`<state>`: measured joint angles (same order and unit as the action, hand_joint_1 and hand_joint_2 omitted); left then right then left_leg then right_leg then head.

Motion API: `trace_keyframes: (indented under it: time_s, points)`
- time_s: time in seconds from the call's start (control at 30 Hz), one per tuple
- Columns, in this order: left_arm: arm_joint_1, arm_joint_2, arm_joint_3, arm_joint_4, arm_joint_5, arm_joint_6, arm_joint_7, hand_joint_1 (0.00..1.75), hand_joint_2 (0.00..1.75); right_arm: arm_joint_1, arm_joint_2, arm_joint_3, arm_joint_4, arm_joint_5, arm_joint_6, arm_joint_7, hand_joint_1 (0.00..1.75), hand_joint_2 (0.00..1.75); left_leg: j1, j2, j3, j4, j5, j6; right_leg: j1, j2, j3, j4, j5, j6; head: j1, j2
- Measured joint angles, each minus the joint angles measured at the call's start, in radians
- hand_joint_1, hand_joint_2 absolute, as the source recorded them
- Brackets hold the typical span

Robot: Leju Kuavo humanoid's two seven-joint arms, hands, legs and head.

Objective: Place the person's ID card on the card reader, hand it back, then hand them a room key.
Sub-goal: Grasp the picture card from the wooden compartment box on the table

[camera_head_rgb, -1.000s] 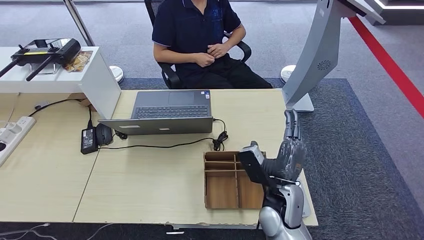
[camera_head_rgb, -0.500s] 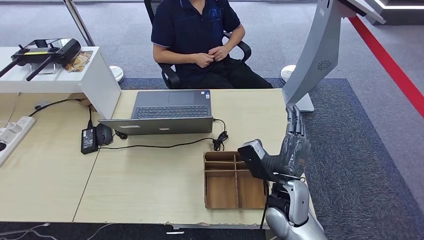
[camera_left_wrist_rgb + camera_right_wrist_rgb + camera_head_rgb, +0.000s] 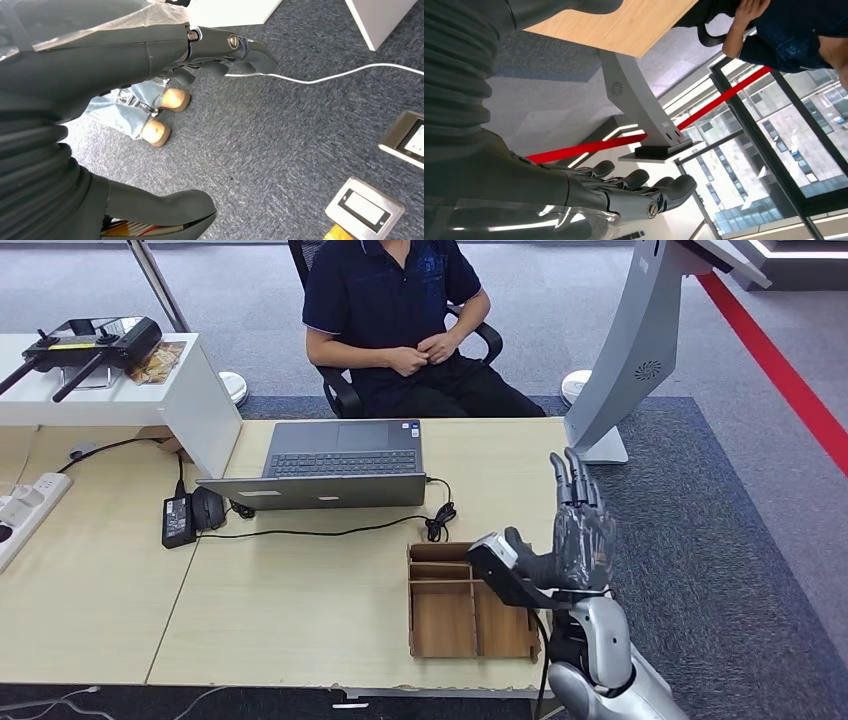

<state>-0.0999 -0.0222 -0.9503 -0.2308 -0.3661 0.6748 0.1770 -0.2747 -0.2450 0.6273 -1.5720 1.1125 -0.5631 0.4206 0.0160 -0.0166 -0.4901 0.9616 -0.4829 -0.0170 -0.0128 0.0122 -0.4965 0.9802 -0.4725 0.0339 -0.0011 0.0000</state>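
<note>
My right hand is raised over the desk's right end, just right of the wooden divider box. Its fingers are straight and point away toward the person; nothing is in it. The right wrist view shows the same hand with its fingers stretched out and bare. My left hand hangs beside me over grey carpet, fingers apart, holding nothing. The person sits in a chair behind the desk, both hands together at the waist.
An open laptop stands mid-desk with a black cable running to the power brick. A power brick and power strip lie at the left. A white kiosk stand rises past the desk's right corner. A low white shelf stands back left.
My right arm has lifted higher above the desk's right end, and the hand has drifted slightly left with its fingers fanned further apart. The person has barely moved.
</note>
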Motion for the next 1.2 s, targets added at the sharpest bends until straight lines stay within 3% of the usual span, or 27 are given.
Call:
trace_keyframes:
  time_s: [0.67, 1.2]
  points:
    - [0.000, 0.006, 0.000, 0.000, 0.008, 0.000, -0.006, 0.00, 1.75, -0.064, -0.100, 0.099, -0.066, -0.056, 0.235, 0.020, 0.00, 1.75, 0.000, 0.000, 0.000, 0.000, 0.000, 0.000, 0.000, 0.000, 0.000, 0.000, 0.000, 0.000, 0.000, 0.000]
    - [0.001, 0.007, 0.002, 0.000, 0.012, 0.000, -0.006, 0.00, 1.75, -0.080, -0.126, 0.173, -0.068, -0.107, 0.288, 0.028, 0.00, 1.75, 0.000, 0.000, 0.000, 0.000, 0.000, 0.000, 0.000, 0.000, 0.000, 0.000, 0.000, 0.000, 0.000, 0.000]
